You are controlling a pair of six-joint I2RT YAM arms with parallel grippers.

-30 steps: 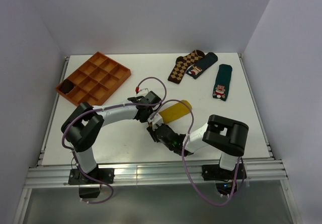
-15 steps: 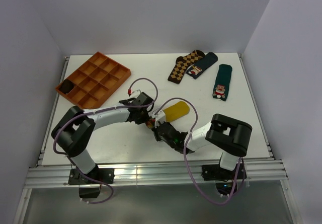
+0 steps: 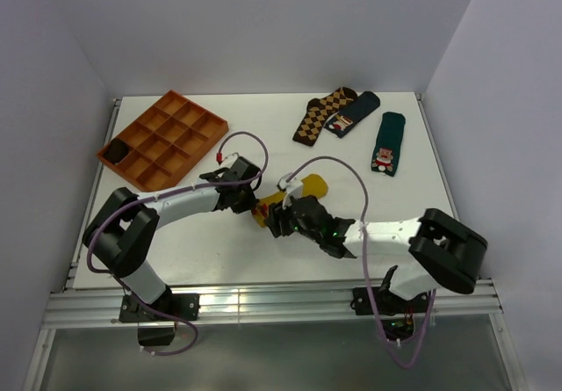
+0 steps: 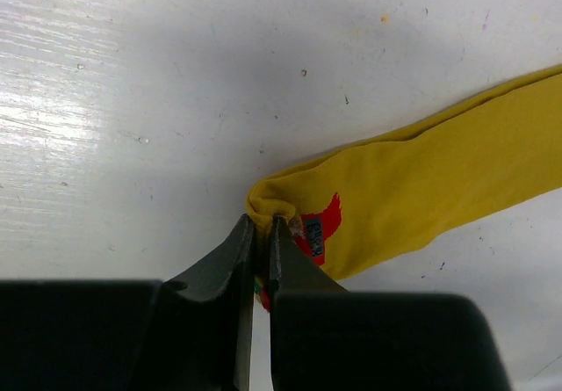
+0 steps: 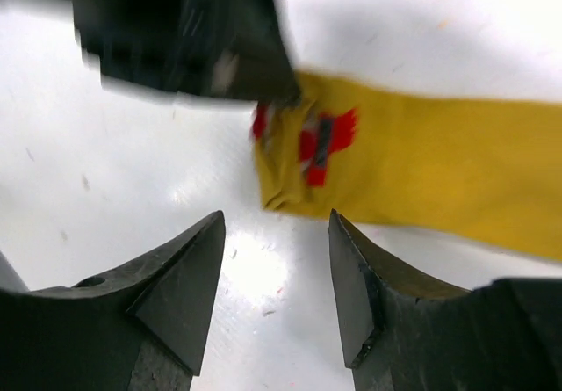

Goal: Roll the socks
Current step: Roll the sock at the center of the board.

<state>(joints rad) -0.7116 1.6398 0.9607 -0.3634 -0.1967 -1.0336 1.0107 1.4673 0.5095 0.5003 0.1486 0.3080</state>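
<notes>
From where I stand, the yellow sock (image 3: 306, 191) lies flat on the white table (image 3: 421, 189), about the middle of it. Its toe points near-left and the rest runs away to the far right. The left gripper (image 3: 253, 205) comes in from the left and is down at that toe. In its wrist view, the left gripper's (image 4: 262, 224) tips are pressed nearly together on a small raised fold at the toe's edge. The fold sits right beside the little red-and-white figure (image 4: 318, 230) on the sock (image 4: 421, 184).

The right gripper (image 3: 274, 220) reaches across from the right and sits just near of the same toe end. Its own camera shows the right gripper (image 5: 277, 224) with fingers (image 5: 180, 277) standing apart and nothing between them, only bare tabletop. The sock's toe (image 5: 299, 167) lies just beyond their tips (that view is rather blurred, so I can't say whether they touch the table).

Well apart at the far right lie a brown argyle sock (image 3: 320, 116), a dark green sock (image 3: 356, 110) touching it, and a Santa sock (image 3: 387, 143) by itself. An orange tray (image 3: 167, 132) sits at the far left with something dark (image 3: 114, 151) in a near-left compartment.
</notes>
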